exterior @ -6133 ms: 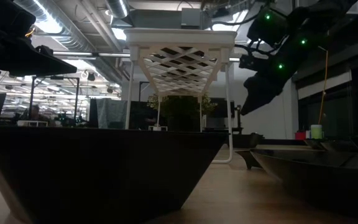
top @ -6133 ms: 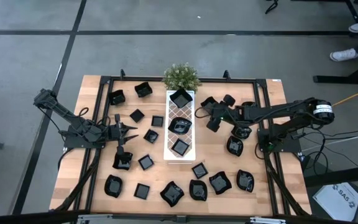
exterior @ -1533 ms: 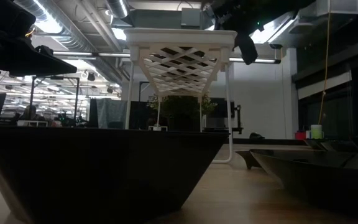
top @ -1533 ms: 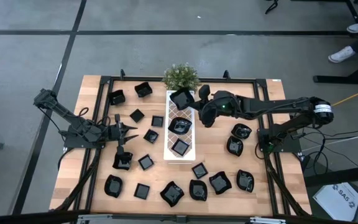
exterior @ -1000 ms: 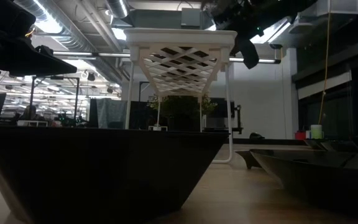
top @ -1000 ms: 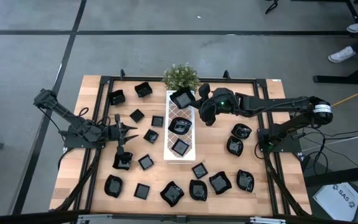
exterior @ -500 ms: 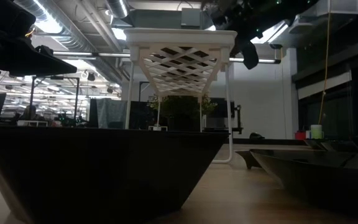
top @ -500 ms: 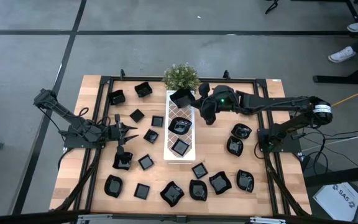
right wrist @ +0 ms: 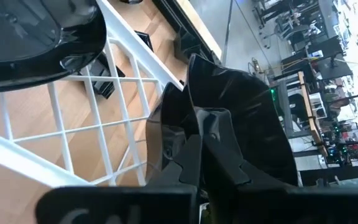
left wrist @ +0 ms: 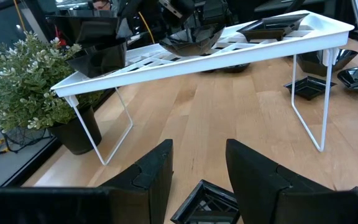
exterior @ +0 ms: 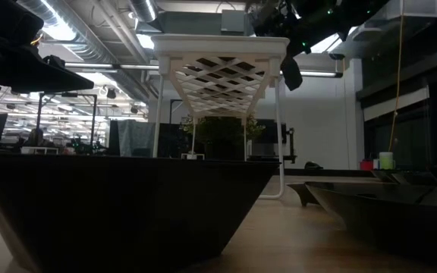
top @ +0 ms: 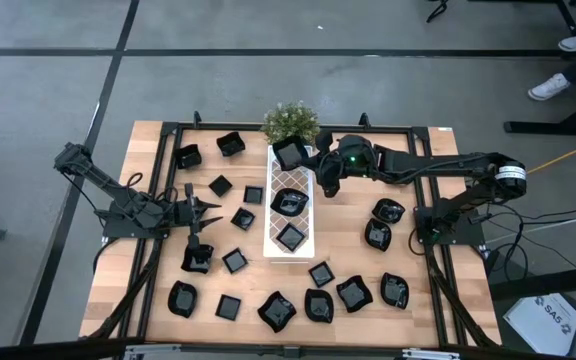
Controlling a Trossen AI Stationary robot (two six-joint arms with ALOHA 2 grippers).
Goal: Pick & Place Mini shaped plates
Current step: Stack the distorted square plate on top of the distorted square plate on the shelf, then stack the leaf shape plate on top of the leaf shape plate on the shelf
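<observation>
your right gripper (top: 320,164), pinching a black plate (right wrist: 238,124) by its rim, hangs at the white tray (top: 278,237)'s far right edge; another plate lies just beneath. left gripper (top: 208,207) waits spread.

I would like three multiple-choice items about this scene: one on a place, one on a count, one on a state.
1. Where is the right gripper?
A. at the tray's plant end
B. over the table's near edge
C. beside the left gripper

2. How many plates rest on the white tray?
A. none
B. three
C. six

3. How is the right gripper?
A. open and empty
B. shut on a plate
C. out of view

Answers: 1 A, the high view shows it beside the plant. 2 B, three black dishes lie along the tray. 3 B, the right wrist view shows its fingers clamping the rim of a plate.
</observation>
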